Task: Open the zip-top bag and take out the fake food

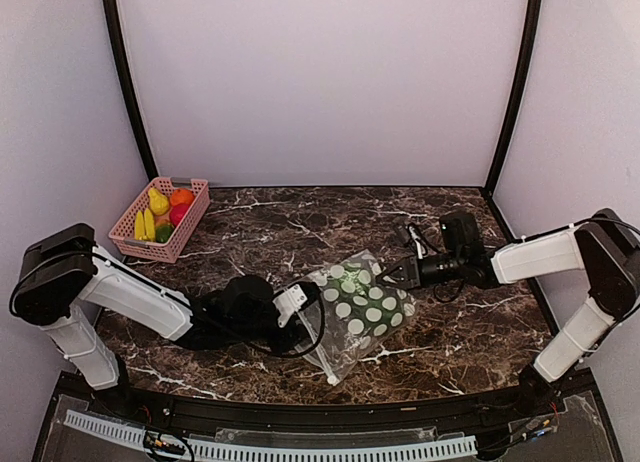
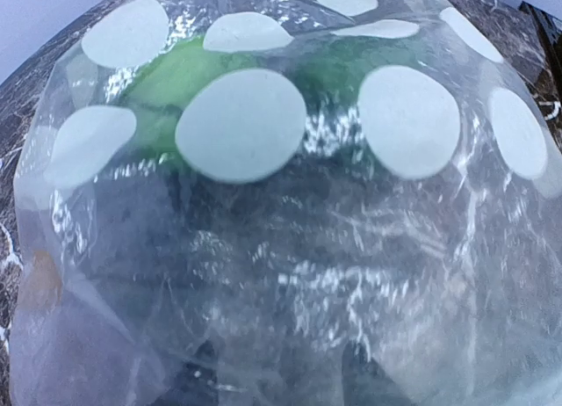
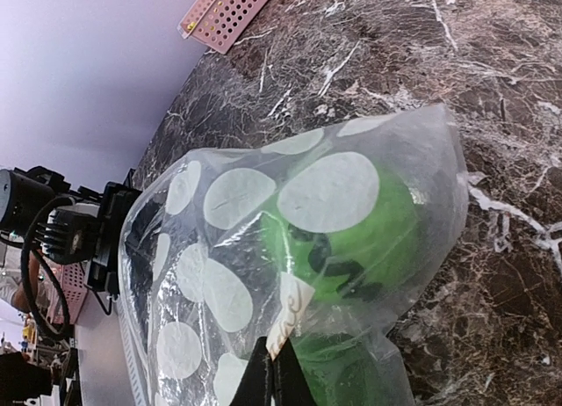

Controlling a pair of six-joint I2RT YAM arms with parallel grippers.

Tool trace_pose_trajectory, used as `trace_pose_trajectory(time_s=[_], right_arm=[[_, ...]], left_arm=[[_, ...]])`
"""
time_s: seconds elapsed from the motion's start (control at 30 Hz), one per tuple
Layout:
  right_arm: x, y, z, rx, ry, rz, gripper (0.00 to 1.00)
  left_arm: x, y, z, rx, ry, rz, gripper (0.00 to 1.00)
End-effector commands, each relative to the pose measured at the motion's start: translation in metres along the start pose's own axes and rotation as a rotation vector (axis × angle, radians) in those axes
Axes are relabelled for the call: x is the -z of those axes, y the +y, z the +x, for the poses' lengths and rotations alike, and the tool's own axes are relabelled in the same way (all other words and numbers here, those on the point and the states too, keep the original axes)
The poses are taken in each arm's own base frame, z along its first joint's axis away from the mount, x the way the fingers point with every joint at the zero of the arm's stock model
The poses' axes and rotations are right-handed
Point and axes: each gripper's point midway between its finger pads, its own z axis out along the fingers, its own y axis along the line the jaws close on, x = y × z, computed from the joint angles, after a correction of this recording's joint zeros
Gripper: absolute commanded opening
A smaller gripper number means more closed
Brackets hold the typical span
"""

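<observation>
Under everything, the table: a dark brown marble-patterned top with white veins. It fills the floor of a booth.
Walls: plain pale lavender panels on three sides, with black posts in the two back corners.
Left arm: white and black. It reaches from the near left corner low across the table towards the middle.
Right arm: white and black. It reaches from the near right corner inwards, level above the table.
Zip-top bag: lies in the middle of the table between the two arms, set on a slant. It is clear, crinkled plastic with pale round dots over green. In the left wrist view the bag fills most of the picture. In the right wrist view the bag stands puffed up, with green showing through the film.
Pink basket: slotted plastic, at the back left of the table, well apart from the bag.
Fake food: sits inside the pink basket. I can see a yellow banana, another yellow piece, an orange ball, a red ball and a green bit.
Left gripper: at the bag's left edge, touching or just beside it. Its jaws stand about half open, though plastic covers its own camera's view.
Right gripper: at the bag's upper right edge. Its dark tips are clenched together, pinching the bag's film.
</observation>
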Motion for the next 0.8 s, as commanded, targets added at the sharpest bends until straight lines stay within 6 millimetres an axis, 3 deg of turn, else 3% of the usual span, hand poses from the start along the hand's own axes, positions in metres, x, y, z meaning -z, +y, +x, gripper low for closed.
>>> trace_pose_trajectory(time_s=[0.0,0.17,0.43,0.77], right_arm=[[0.003,0.029,-0.014,0.056,-0.025,-0.048,0.00],[0.005,0.039,-0.016,0.078,-0.023,-0.056,0.00],[0.001,0.032,-0.011,0.067,-0.008,-0.047,0.00],[-0.015,0.000,0.004,0.023,0.031,0.019,0.00]], left_arm=[[-0.012,0.002,-0.036,-0.017,-0.136,-0.023,0.52],[-0.022,0.002,-0.042,-0.021,-0.196,-0.027,0.64],[-0.030,-0.006,-0.039,-0.065,-0.206,0.011,0.79],[-0.027,0.009,-0.048,-0.125,-0.270,-0.091,0.84]])
